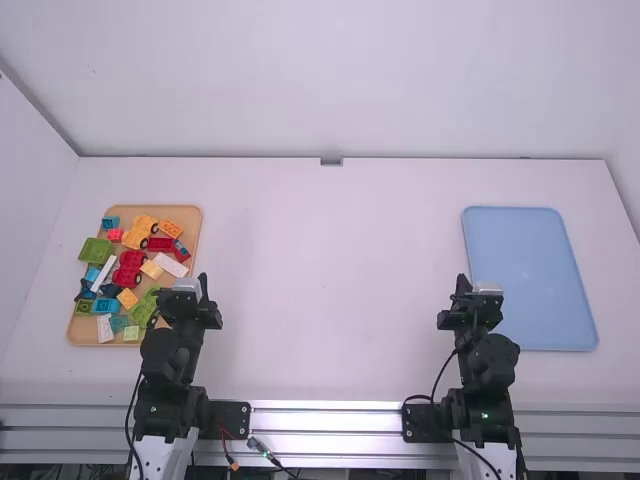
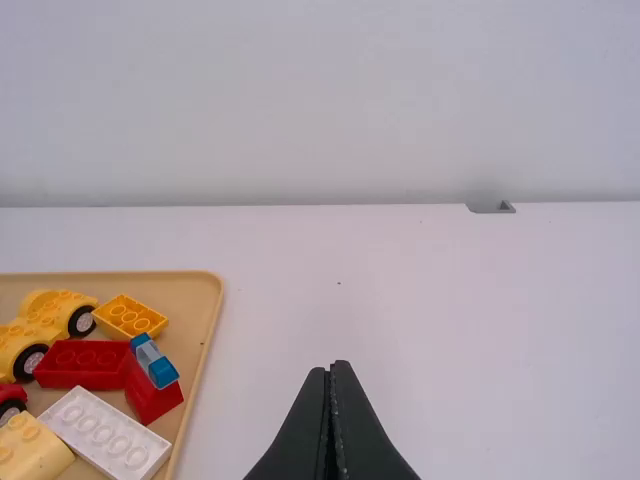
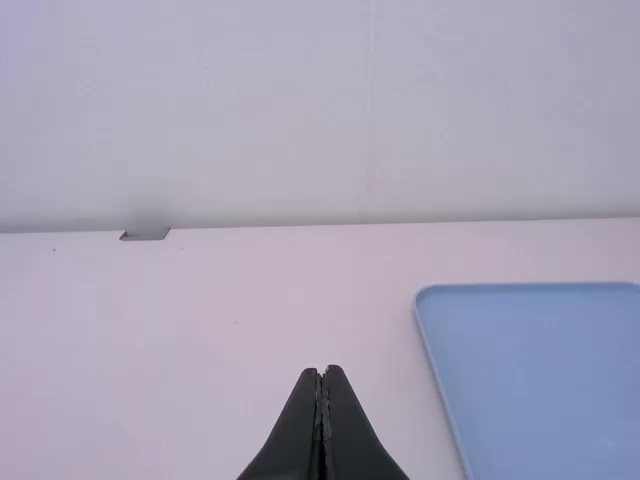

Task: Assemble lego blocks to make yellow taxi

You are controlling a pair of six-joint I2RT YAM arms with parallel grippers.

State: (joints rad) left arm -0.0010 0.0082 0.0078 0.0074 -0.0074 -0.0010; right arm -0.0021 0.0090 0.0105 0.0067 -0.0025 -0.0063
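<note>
Two grippers, both at rest on inspection. My left gripper (image 2: 332,366) has its fingers together with nothing between them, just beside the tan tray (image 2: 190,295); my right gripper (image 3: 322,372) is likewise closed up and unladen, near the blue tray (image 1: 525,270). Holding them so, I judge, keeps the tips from snagging a block before a pick is chosen.

The parts lie in the tan tray, within the left arm's reach. The yellow car (image 2: 50,315) sits on its wheels towards the tray's far side, which suits it as the taxi's base, and the yellow brick (image 2: 130,316) lies beside it, a fair candidate for the body. Near them are a red brick (image 2: 85,362), a white brick (image 2: 105,435) and a pale brick (image 2: 30,455); mixed colours suggest a common stock, to be sorted by eye.

I find assembly not begun. The blue tray stands at the right arm's side, presumably to take the finished taxi, with the table (image 1: 330,300) between as working ground. Next I would open the left gripper and lift the yellow car by its sides; crowding is the chief risk, as a finger could nudge the neighbouring bricks.
</note>
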